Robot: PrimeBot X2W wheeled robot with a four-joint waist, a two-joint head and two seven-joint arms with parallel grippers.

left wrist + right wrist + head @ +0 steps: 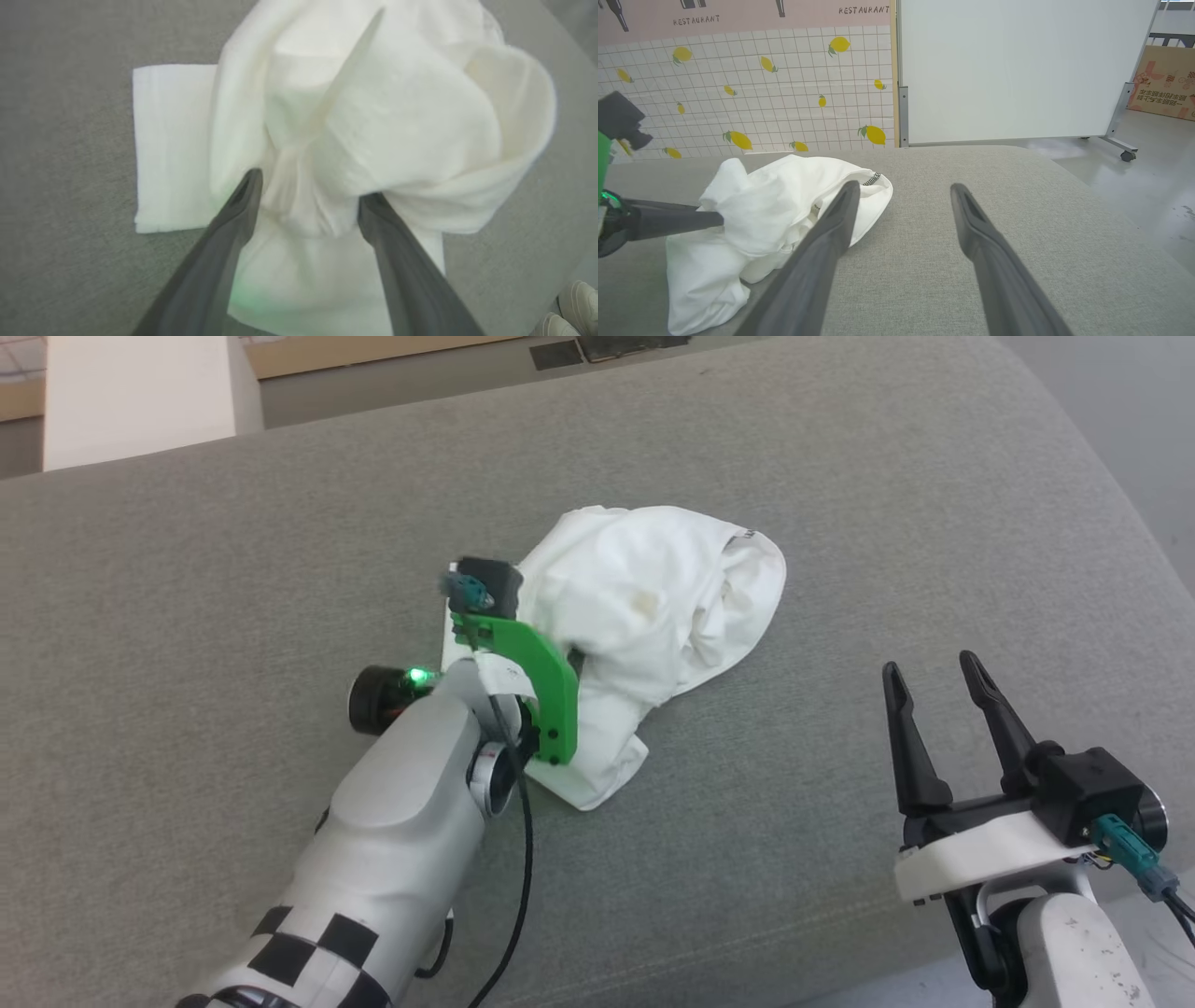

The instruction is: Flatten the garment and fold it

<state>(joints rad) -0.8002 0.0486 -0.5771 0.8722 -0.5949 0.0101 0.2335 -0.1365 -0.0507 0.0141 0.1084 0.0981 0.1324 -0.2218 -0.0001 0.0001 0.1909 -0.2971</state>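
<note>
The garment (653, 607) sits in a crumpled heap at the centre of the head view, on the grey upholstered surface (233, 616), nowhere near flat. The left gripper (310, 186) reaches into its near edge. In the left wrist view its two fingers stand apart with a ridge of cloth bulging between them, not pinched as far as I can see. One flat flap (173, 149) lies spread at that view's left. The right gripper (932, 665) hangs at the lower right, jaws wide and empty, well clear of the cloth, probably held back until a corner is free to take.
</note>
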